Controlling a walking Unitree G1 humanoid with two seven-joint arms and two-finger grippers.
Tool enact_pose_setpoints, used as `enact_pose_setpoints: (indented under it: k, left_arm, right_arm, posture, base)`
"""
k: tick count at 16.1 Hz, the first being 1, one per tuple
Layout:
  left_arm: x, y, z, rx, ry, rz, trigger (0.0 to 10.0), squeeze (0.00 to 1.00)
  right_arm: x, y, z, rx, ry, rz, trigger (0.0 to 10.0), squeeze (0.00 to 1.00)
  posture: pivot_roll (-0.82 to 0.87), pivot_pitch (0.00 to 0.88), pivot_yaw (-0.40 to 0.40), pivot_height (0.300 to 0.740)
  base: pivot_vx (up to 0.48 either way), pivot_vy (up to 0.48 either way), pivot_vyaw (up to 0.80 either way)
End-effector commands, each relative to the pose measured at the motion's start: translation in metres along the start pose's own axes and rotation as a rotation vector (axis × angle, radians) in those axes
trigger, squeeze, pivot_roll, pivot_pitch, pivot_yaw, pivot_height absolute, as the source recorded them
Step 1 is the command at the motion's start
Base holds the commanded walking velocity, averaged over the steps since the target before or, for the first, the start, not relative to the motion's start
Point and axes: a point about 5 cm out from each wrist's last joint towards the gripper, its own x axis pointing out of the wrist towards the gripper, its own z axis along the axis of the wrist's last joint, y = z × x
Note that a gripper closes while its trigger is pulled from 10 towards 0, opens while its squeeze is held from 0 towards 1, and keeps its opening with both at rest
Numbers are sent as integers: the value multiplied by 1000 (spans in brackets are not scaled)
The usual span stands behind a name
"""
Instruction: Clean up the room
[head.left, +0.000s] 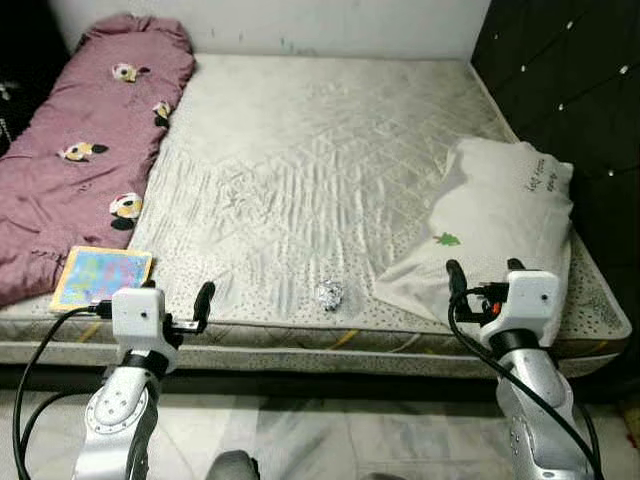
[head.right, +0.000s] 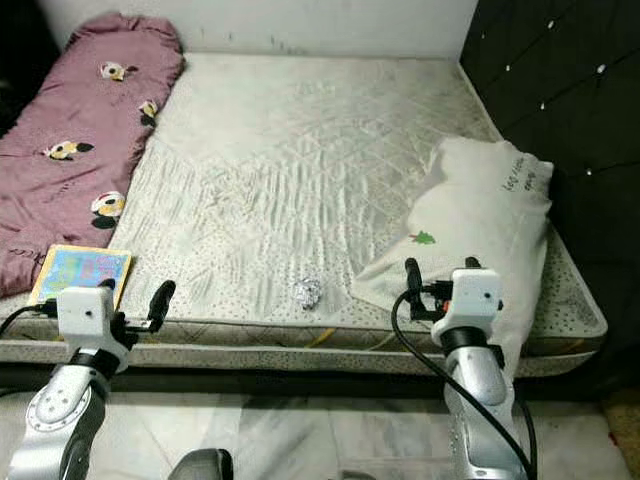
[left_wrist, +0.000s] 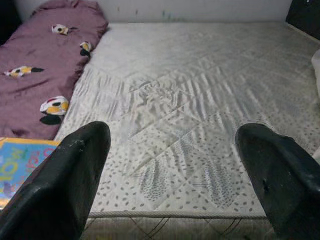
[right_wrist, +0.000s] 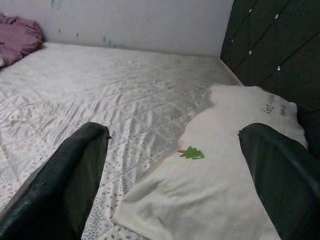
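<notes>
Landmark: mattress (head.left: 330, 140).
Book (head.left: 102, 276): lay at the mattress's left front corner.
Left gripper (left_wrist: 172, 165): fingers spread, empty.
Foil ball (head.left: 329, 294): front-centre; best approached from above, squarely.
Right gripper (right_wrist: 175, 172): spread, empty, over pillow (head.left: 490, 225).

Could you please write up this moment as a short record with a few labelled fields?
setting: bare mattress with a dark padded headboard on the robot's right
left side of bed: purple quilt with flowers; colourful book at the near corner
near edge, middle: crumpled foil ball
right side of bed: white pillow with a small green tree print
left pincer: open, at the near edge beside the book, holding nothing
right pincer: open, over the pillow's near end, holding nothing
</notes>
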Motion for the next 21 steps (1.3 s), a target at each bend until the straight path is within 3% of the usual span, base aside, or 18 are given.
enact_pose_setpoints:
  k: [1,5,18,19,21]
  left_arm:
    - [-1,3,3,3,-6,-6,10000,0]
    - [0,2,4,2,-7,-19,10000,0]
    - [6,0,7,3,-24,-38,10000,0]
    - [6,1,7,4,-24,-37,10000,0]
    - [6,2,5,6,-17,-1,10000,0]
  right_arm:
    - [1,2,4,3,-10,-3,10000,0]
    - [2,6,8,19,-18,15,10000,0]
    - [11,15,13,-10,-33,39,10000,0]
    - [12,14,11,37,-11,32,10000,0]
    - [11,16,11,11,-14,47,10000,0]
  posture:
    - [-11,101,-52,740]
    - [-14,101,-49,740]
    - [-11,75,-47,740]
    - [-11,75,-47,740]
    - [-9,73,-48,740]
  base:
    - [0,0,0]
    - [0,0,0]
    - [316,0,0]
    - [322,0,0]
    - [148,0,0]
